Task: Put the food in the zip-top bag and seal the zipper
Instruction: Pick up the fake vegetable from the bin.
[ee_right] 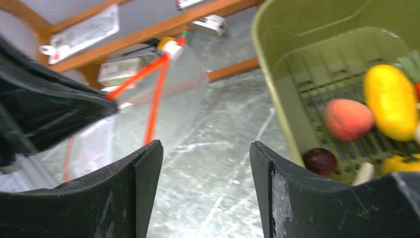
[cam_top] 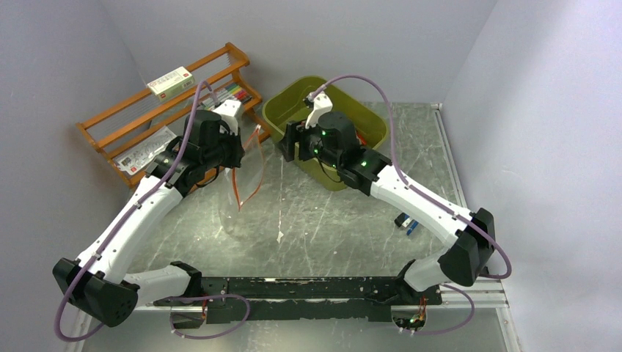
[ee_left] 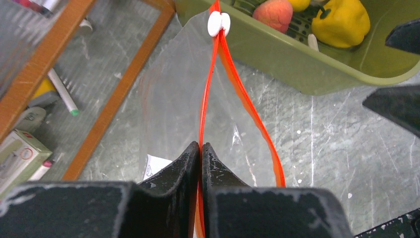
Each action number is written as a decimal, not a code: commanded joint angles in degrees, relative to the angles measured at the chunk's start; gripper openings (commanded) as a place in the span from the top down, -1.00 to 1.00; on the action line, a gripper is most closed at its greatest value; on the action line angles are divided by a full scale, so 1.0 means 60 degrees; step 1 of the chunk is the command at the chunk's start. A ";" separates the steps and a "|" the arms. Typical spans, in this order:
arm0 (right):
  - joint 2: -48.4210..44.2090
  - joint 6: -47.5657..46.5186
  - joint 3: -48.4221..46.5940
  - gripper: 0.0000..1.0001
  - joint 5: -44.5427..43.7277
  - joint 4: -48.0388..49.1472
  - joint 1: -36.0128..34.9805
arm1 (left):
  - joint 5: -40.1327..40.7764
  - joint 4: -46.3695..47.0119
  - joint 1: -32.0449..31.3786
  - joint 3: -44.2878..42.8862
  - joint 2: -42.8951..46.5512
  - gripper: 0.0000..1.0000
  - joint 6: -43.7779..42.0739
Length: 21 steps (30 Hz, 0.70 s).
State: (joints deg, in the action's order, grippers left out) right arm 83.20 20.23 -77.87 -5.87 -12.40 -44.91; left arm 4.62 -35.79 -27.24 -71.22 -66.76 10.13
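Note:
The clear zip-top bag [cam_top: 246, 187] hangs upright over the table, left of the olive basket [cam_top: 282, 110]. My left gripper [ee_left: 200, 148] is shut on one side of its red-orange zipper [ee_left: 208, 99], and the other side bows away, leaving the mouth open. A white slider [ee_left: 218, 24] sits at the zipper's far end. The food lies in the basket [ee_right: 282, 99]: a yellow piece [ee_right: 391, 99], a peach-red round one [ee_right: 348, 119], a dark red one [ee_right: 320, 161] and a white piece [ee_right: 364, 172]. My right gripper [ee_right: 206, 148] is open and holds nothing, between the bag [ee_right: 183, 89] and the basket's left wall.
A wooden rack [cam_top: 147, 110] stands at the back left with a small box [cam_top: 170, 81] on top and markers [cam_top: 235, 93] on it. Small blue and black items [cam_top: 407, 222] lie beside the right arm. Walls close in the table on three sides.

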 commanded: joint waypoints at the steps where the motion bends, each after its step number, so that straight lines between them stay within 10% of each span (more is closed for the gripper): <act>1: 0.0426 -0.0964 -0.0919 -0.24 -0.0809 -0.0949 0.0723 | 0.0426 0.0050 -0.0246 -0.0239 0.0068 0.86 -0.0240; 21: 0.4120 -0.1844 -0.3054 0.16 -0.2878 -0.1898 0.2723 | -0.0740 0.2084 -0.0527 0.2164 0.1095 0.86 -0.0295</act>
State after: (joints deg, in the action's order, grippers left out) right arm 103.90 9.63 -92.27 -19.99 -22.09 -29.52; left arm 3.97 -29.47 -29.89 -61.58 -62.83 9.37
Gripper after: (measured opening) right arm 0.429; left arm 0.071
